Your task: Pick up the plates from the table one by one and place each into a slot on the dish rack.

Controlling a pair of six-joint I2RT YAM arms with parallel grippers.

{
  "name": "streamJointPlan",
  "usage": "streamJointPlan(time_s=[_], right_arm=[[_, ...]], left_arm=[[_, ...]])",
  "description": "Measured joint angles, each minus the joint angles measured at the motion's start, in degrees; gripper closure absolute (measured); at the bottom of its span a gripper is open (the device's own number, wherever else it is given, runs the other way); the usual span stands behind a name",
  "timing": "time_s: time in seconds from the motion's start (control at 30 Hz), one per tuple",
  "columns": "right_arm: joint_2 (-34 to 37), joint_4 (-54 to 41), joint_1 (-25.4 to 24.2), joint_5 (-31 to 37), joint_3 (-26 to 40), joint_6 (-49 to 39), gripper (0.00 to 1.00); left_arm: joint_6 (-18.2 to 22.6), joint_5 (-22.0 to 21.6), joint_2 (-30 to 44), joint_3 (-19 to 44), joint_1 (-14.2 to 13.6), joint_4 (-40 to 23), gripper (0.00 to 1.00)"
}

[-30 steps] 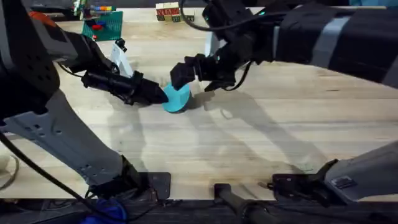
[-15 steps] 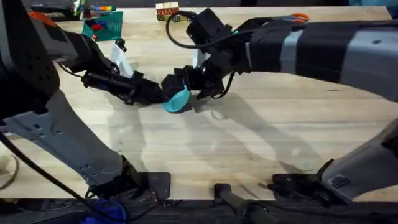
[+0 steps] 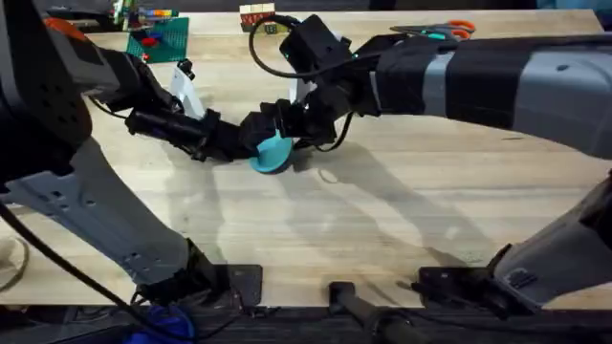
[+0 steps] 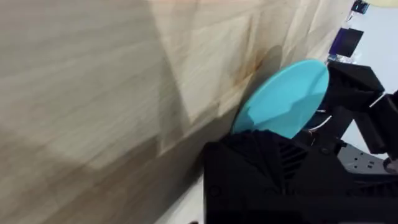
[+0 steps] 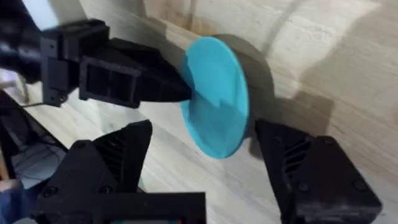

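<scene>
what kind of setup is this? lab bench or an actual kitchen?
Likely a lab bench: two robot arms work over a bare wooden table, and a green brick baseplate, toy blocks and scissors lie at its far edge.

One bright cyan-blue plate (image 3: 273, 152) stands on edge near the middle of the table (image 3: 402, 220); two grippers meet at it, the left gripper (image 3: 241, 143) and the right gripper (image 3: 271, 123); one green baseplate (image 3: 158, 40) lies at the far left corner.

Bright light from above is falling evenly on the table (image 3: 402, 210), and the arms are casting soft, broad shadows across it. The left wrist view is blurring the wood grain close up.
</scene>
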Motion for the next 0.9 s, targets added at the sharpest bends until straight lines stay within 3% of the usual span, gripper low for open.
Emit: streamJointPlan(time_s=[0.57,0.8,0.9], right_arm=[[2.9,2.5,0.0,0.6,0.0,8.2,0.086],[2.9,2.8,0.0,1.2,0.0,9.1,0.193],[2.9,2.8,0.0,1.3,0.0,9.3,0.282]], left_arm=[[0.0,0.0,0.0,0.0,0.0,0.0,0.958],[0.0,0.0,0.0,0.0,0.0,0.0,0.957],[0.0,0.0,0.0,0.0,0.0,0.0,0.958]])
